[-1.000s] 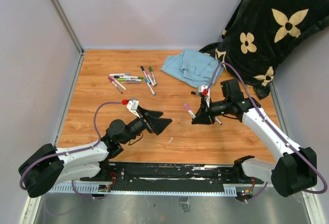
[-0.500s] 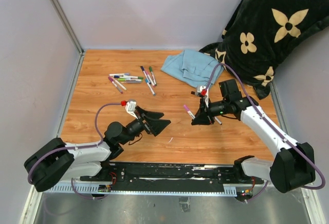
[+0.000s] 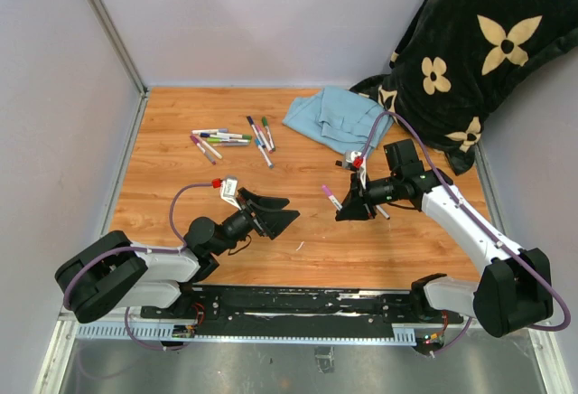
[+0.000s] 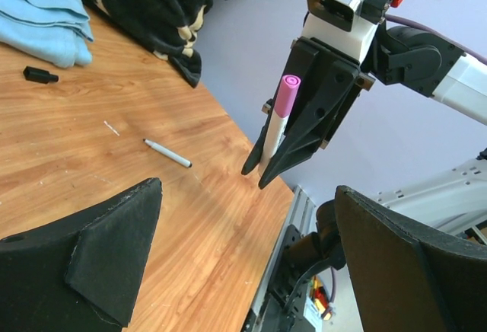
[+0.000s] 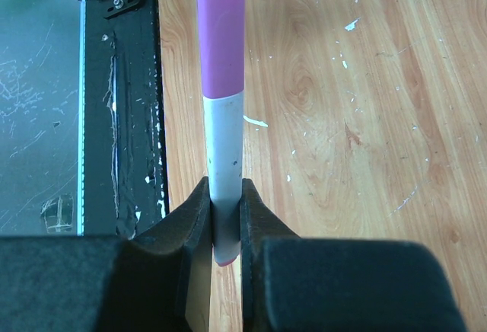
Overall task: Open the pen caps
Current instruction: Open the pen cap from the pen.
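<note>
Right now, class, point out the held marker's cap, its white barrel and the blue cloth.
cap (image 5: 221, 31): right wrist view, middle of its side.
white barrel (image 5: 225, 157): right wrist view, bare stretch below the cap.
blue cloth (image 3: 336, 118): top external view, centre of the fabric.

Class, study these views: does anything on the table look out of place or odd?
Yes. A loose black cap lies alone beside the blue cloth, and one thin marker lies by itself near the right gripper, far from the marker cluster. A flowered black blanket spills onto the table.
</note>
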{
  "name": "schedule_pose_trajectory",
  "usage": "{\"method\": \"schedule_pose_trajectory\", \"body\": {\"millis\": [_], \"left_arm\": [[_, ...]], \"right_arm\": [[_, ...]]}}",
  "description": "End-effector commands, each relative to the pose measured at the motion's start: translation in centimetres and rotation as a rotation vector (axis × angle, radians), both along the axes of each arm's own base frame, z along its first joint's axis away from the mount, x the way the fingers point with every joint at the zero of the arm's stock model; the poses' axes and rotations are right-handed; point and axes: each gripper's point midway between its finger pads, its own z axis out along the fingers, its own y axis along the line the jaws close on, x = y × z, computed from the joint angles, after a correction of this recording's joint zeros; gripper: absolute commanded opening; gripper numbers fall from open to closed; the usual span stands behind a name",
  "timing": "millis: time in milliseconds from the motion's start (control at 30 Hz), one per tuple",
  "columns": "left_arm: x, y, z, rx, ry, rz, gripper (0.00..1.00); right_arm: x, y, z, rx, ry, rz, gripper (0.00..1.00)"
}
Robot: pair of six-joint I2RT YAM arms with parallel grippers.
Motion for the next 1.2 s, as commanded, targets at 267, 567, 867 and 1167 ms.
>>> {"method": "schedule_pose_trajectory", "body": {"millis": [267,567,867,1167], "left_arm": [[0.1,0.2,1.2,-0.043,-0.032,0.007,0.99],[0.2,-0.7,1.9,-0.035,-0.052,-0.02,0.95],[0.2,0.5,2.6,-0.069,-0.078,0.024,0.96],[-0.3,1.0,2.7,-0.115,-0.077,0.018,0.97]], "right_arm": [[0.0,0.2,0.6,0.022,0.01,0.017,0.08],[-0.1,0.4,0.4,0.02,0.02,0.025,0.08],[-0.3,0.6,0.1,0.015,0.031,0.038,0.08],[-0.4,0.7,0.0,0.012,0.036,0.046,0.08]]}}
